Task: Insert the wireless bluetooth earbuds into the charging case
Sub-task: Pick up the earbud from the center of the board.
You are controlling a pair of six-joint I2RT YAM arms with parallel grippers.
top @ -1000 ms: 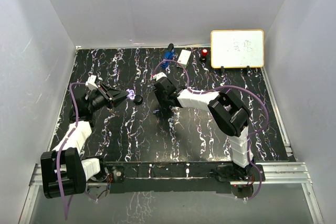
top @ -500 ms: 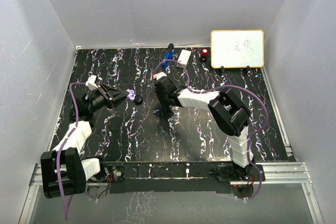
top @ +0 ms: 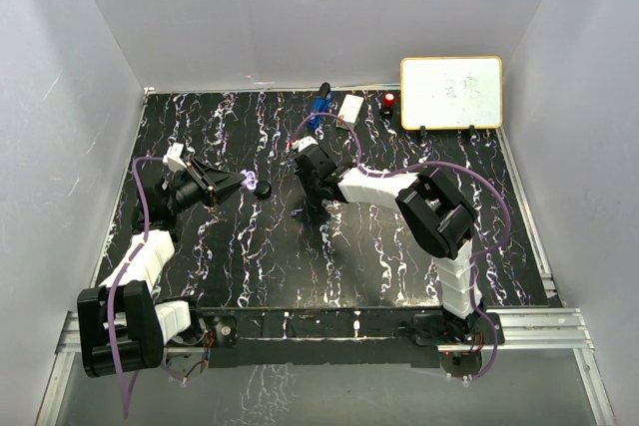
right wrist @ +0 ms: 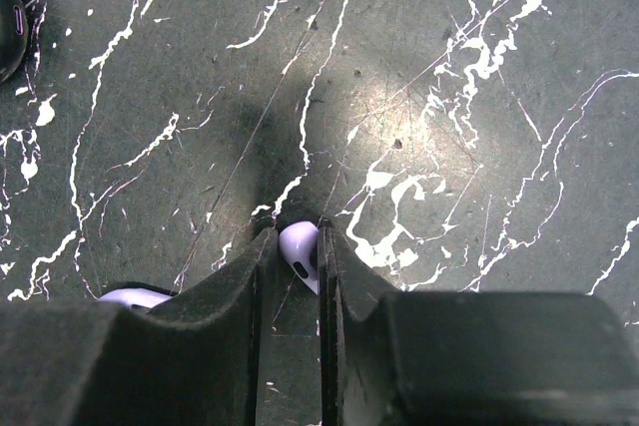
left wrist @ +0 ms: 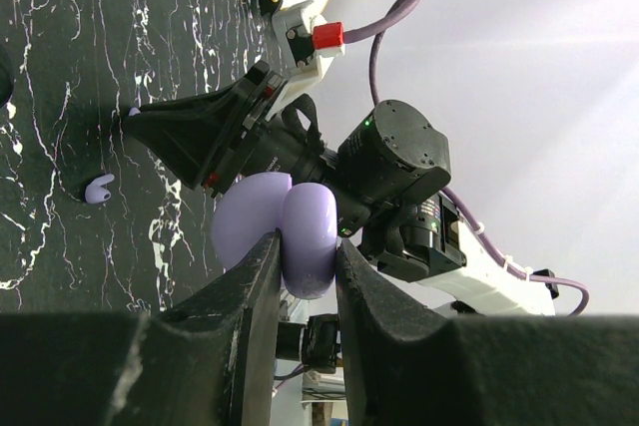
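My left gripper (left wrist: 307,244) is shut on the lavender charging case (left wrist: 250,221) and holds it above the table at the left (top: 240,182). At the middle of the table, my right gripper (right wrist: 295,233) points down, its tips at the surface (top: 305,211). It is shut on a lavender earbud (right wrist: 300,249) that shows between its fingertips. A second lavender earbud (right wrist: 135,296) lies on the table just beside it, partly hidden by a finger; the left wrist view shows it too (left wrist: 98,189).
A black round puck (top: 263,189) lies between the two grippers. At the back edge stand a blue gadget (top: 319,107), a white box (top: 350,107), a red-topped item (top: 389,100) and a whiteboard (top: 451,93). White walls enclose the marbled black table (top: 250,266).
The right gripper's jaws have come together on the lavender earbud. Both arms stay where they were.
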